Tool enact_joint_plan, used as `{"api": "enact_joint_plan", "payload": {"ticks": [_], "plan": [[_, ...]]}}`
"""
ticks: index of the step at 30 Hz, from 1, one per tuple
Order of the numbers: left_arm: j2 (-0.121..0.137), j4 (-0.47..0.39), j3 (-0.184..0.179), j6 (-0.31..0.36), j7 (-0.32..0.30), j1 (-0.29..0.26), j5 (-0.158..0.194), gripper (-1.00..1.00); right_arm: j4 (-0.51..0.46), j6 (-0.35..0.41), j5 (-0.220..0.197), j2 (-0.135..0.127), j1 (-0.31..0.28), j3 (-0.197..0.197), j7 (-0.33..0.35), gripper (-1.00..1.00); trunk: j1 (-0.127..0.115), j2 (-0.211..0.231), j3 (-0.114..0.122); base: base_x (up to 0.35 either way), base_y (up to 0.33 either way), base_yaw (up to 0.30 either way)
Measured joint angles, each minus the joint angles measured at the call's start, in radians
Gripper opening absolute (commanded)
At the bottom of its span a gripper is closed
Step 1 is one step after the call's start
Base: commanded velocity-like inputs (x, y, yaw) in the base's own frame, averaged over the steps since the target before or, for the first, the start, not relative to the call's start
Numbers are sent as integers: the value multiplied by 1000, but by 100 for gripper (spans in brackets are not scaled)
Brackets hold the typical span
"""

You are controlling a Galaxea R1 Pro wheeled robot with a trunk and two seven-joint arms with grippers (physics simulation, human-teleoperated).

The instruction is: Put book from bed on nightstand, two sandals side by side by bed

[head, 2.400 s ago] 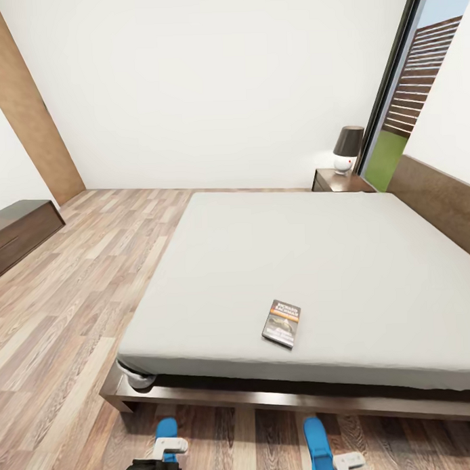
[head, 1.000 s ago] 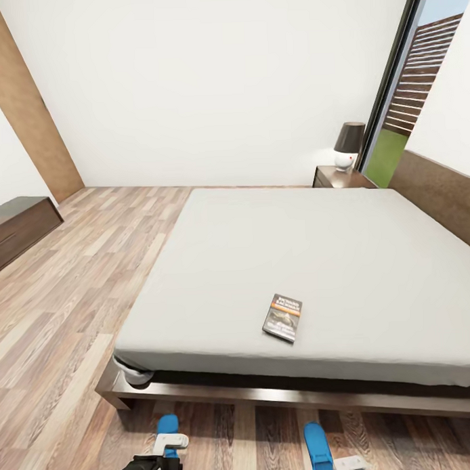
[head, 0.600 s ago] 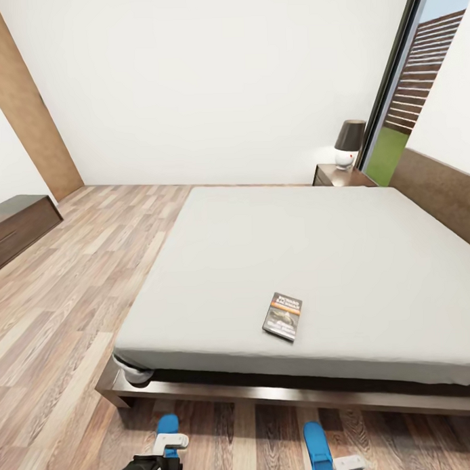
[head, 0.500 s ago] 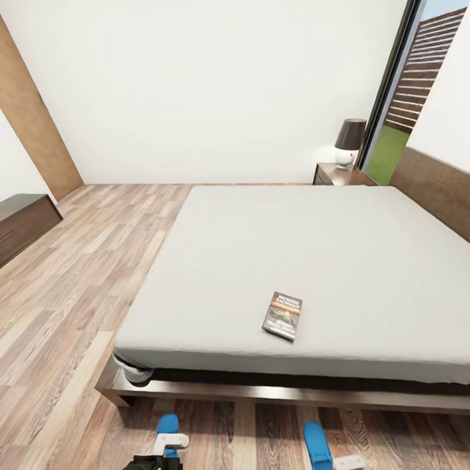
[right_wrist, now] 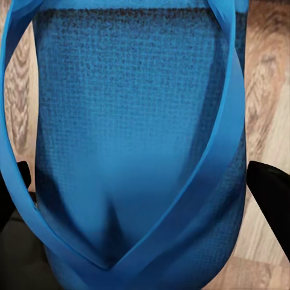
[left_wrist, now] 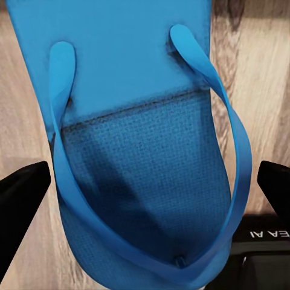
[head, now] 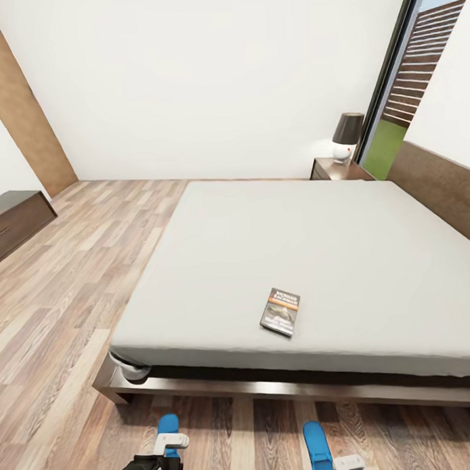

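Observation:
The book (head: 280, 311) lies flat on the grey mattress of the bed (head: 296, 233), near its foot edge. On the wood floor side, below the bed frame, both blue sandals point toward the bed. My left gripper (head: 168, 446) is shut on the left sandal (head: 167, 424), and my right gripper (head: 336, 463) is shut on the right sandal (head: 314, 441). Up close, the left sandal (left_wrist: 139, 151) sits between the dark fingers (left_wrist: 24, 193) of the left gripper (left_wrist: 154, 187). The right sandal (right_wrist: 133, 121) spans the right gripper (right_wrist: 139, 193). A nightstand (head: 327, 169) stands at the bed's far corner.
A lamp (head: 347, 136) sits on the nightstand beside the tall window (head: 393, 114). A long low dark cabinet (head: 14, 219) stands at the left wall. The brown headboard (head: 436, 187) runs along the right. Open plank floor (head: 74, 281) lies left of the bed.
The whole view has shifted a little, so bed and book sit slightly higher and further left. Both sandals keep their place at the grippers.

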Motion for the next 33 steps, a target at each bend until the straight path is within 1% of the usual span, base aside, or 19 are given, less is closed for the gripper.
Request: {"api": "enact_joint_plan", "payload": {"ticks": [23,33], "plan": [[1,0,0,0,-2,0,0,-100,0,-3,1,1,0,2,0,-100,0,0,-12,0,0,-5],[0,0,0,0,-2,0,0,-100,0,-3,1,0,0,1,0,-100,38,-70,-43,0,0,0]]}}
